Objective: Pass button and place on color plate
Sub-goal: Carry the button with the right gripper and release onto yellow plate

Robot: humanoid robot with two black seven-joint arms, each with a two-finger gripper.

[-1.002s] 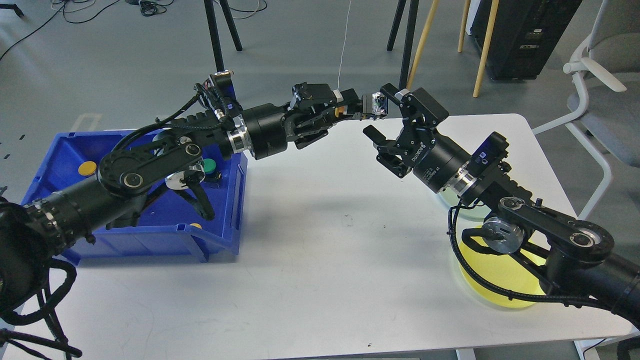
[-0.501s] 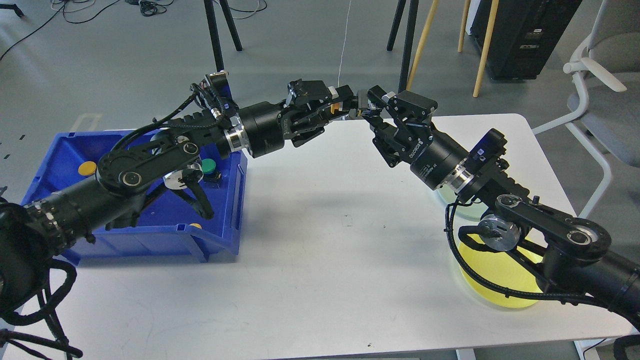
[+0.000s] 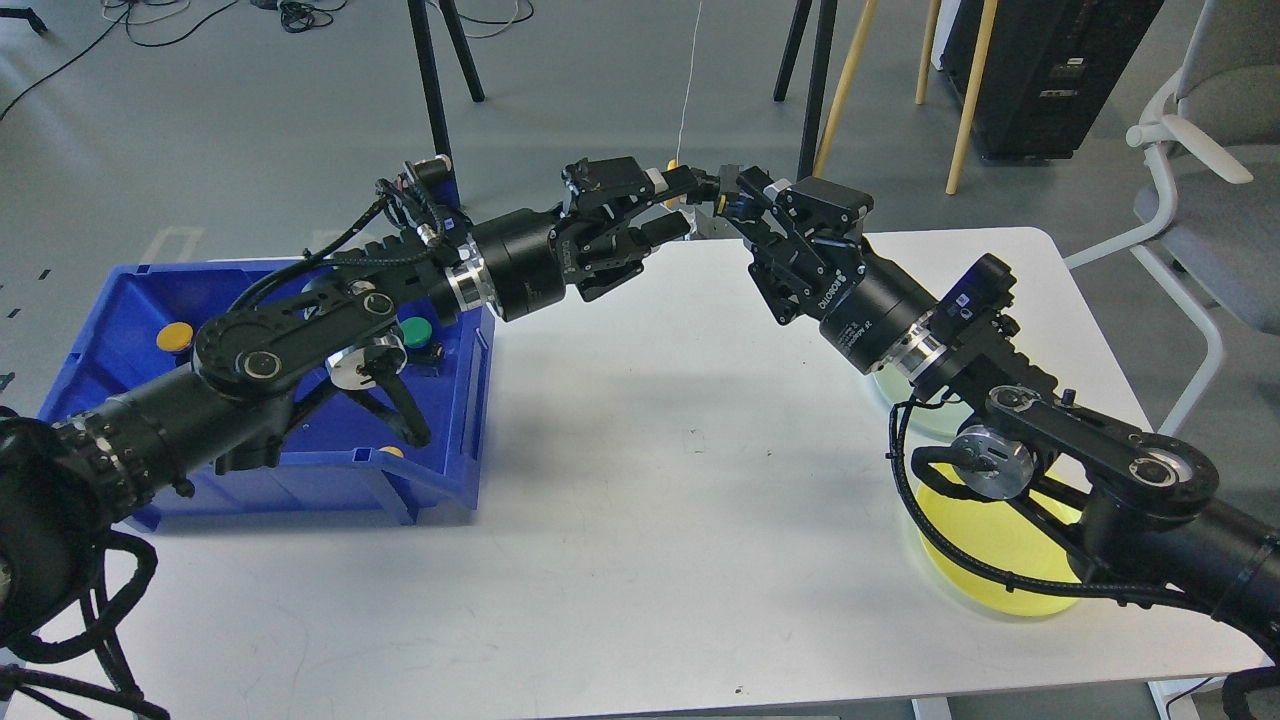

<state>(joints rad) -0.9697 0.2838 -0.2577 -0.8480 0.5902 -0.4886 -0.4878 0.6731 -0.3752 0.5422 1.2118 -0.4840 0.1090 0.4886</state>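
Above white table (image 3: 640, 520): left gripper (image 3: 690, 205) and right gripper (image 3: 735, 200) at button (image 3: 722, 203), grip of either unreadable, 2 grippers touching.

Button (image 3: 718, 203) mostly hidden where left tool (image 3: 680, 208) meets right tool (image 3: 738, 200); colour unclear. Yellow plate (image 3: 985, 560) partly covered by right arm. Grip of either tool unreadable.

button (image 3: 716, 203) held aloft; yellow plate (image 3: 1000, 545) near right edge

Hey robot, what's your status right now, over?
Both claws meet above table's far edge, handing over button. Can't read whether left claw or right claw is open or shut. Yellow plate waits beneath right arm.
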